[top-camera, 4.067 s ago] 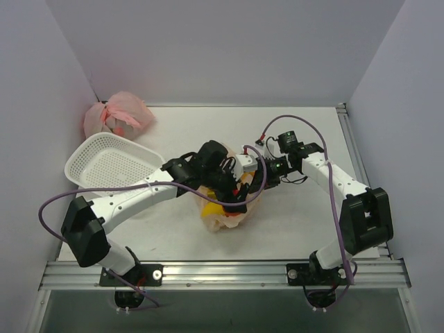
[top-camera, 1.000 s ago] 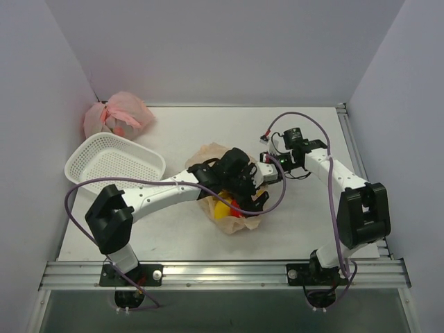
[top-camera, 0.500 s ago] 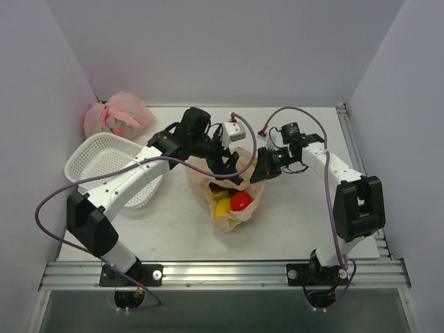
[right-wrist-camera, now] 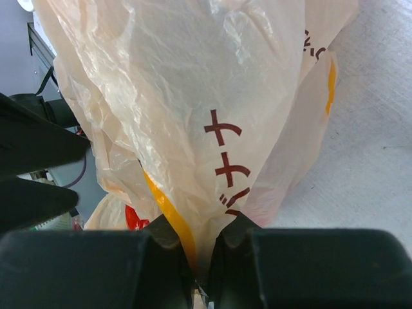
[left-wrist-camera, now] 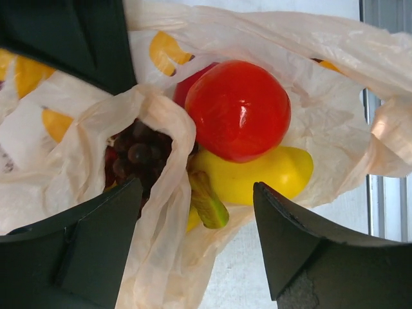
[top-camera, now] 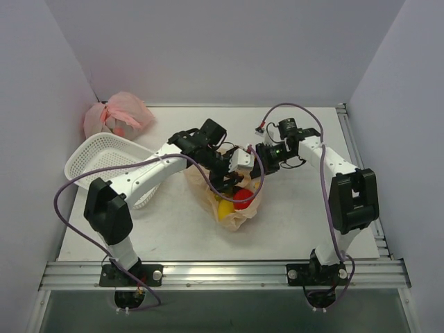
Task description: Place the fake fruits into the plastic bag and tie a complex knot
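The plastic bag (top-camera: pixel 236 211) lies open at the table's middle, pale orange with banana prints. Inside it are a red fruit (top-camera: pixel 241 200) and a yellow fruit (top-camera: pixel 225 208). In the left wrist view I see the red fruit (left-wrist-camera: pixel 238 109), the yellow fruit (left-wrist-camera: pixel 264 175) and a dark grape bunch (left-wrist-camera: pixel 136 154) inside the bag (left-wrist-camera: pixel 161 238). My left gripper (top-camera: pixel 229 182) (left-wrist-camera: pixel 198 193) is open just above the bag's mouth, with a fold of bag between its jaws. My right gripper (top-camera: pixel 263 155) (right-wrist-camera: pixel 205 257) is shut on the bag's far right rim (right-wrist-camera: pixel 193 96) and holds it up.
A white mesh basket (top-camera: pixel 104 163) stands at the left, partly under my left arm. A pink tied bag (top-camera: pixel 118 114) sits in the back left corner. A metal rail (top-camera: pixel 354 149) runs along the right edge and another along the front.
My left gripper has moved slightly back toward the bag's far side, still over the fruits. My right gripper still holds the rim and has shifted slightly back.
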